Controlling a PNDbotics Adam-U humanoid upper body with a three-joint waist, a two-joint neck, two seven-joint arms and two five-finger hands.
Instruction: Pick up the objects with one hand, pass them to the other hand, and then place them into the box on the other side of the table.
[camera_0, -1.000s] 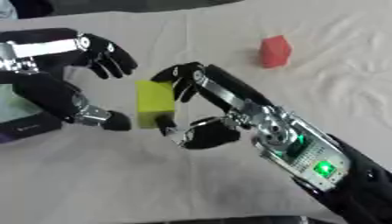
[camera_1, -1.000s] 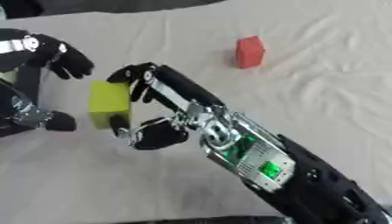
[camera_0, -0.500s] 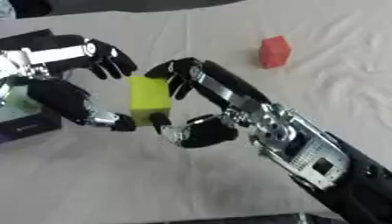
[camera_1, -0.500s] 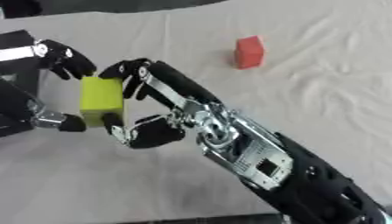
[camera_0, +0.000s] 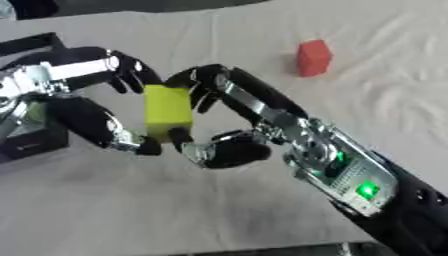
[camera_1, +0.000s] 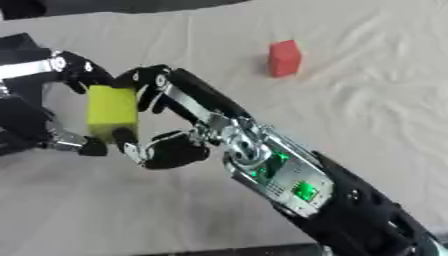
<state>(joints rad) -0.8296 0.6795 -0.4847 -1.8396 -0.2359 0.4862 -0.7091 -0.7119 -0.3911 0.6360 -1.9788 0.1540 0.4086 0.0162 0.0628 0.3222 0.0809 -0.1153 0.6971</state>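
A wrinkled white cloth (camera_0: 262, 30) covers the table. Above its left part, a yellow block (camera_0: 168, 111) is held upright between the two hands, clear of the cloth. The right hand (camera_0: 229, 150) reaches in from the lower right, its fingers curled over the block's upper right edge and its thumb pressed under the lower end, so it pinches the block top and bottom. The left hand (camera_0: 83, 117) comes in from the left; its fingers curve over the block's upper left corner and its thumb tip sits at the block's lower left corner, touching or just beside it. A red block (camera_0: 313, 57) stands alone on the cloth, well apart at the upper right. At the left edge, partly hidden behind the left hand, a dark box (camera_0: 33, 142) sits on the cloth. A green light (camera_0: 366, 189) glows on the right forearm.
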